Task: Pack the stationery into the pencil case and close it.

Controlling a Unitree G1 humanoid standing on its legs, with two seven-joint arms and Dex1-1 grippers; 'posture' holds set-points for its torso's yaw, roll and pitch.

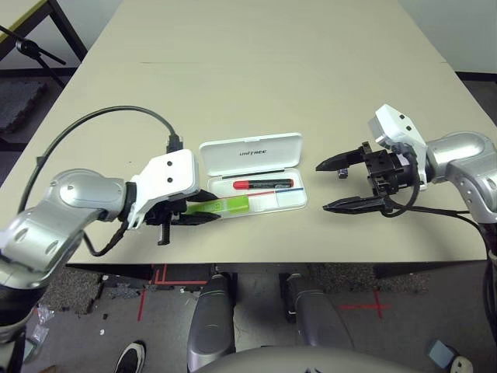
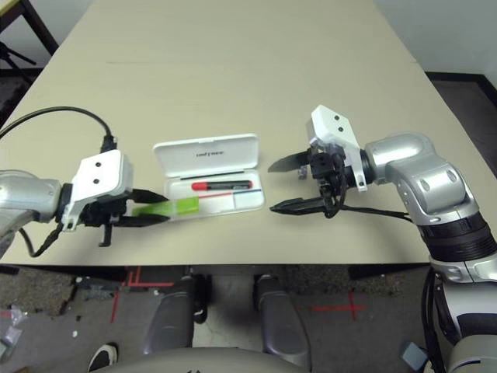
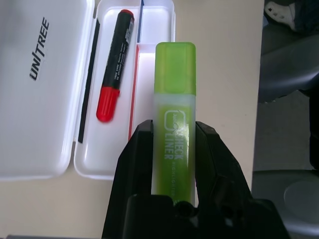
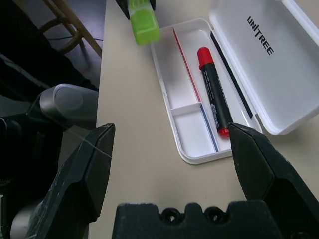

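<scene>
The flat white hinged plastic pencil case (image 1: 256,183) lies open on the beige table (image 1: 256,70), lid folded back on the far side. In its tray lies the red marker with black body (image 1: 262,185), along the back compartment. At the case's left end, the left gripper (image 3: 173,149) is clamped on the light green highlighter (image 3: 174,124), whose cap reaches over the tray's near-left corner. Off the case's right end, the right gripper (image 1: 339,185) hangs with jaws spread wide, holding nothing. A tiny dark block (image 1: 340,174) sits just beside its far finger.

Lab: floor tape marks (image 1: 159,273) (red), tripod (image 1: 31,48).
</scene>
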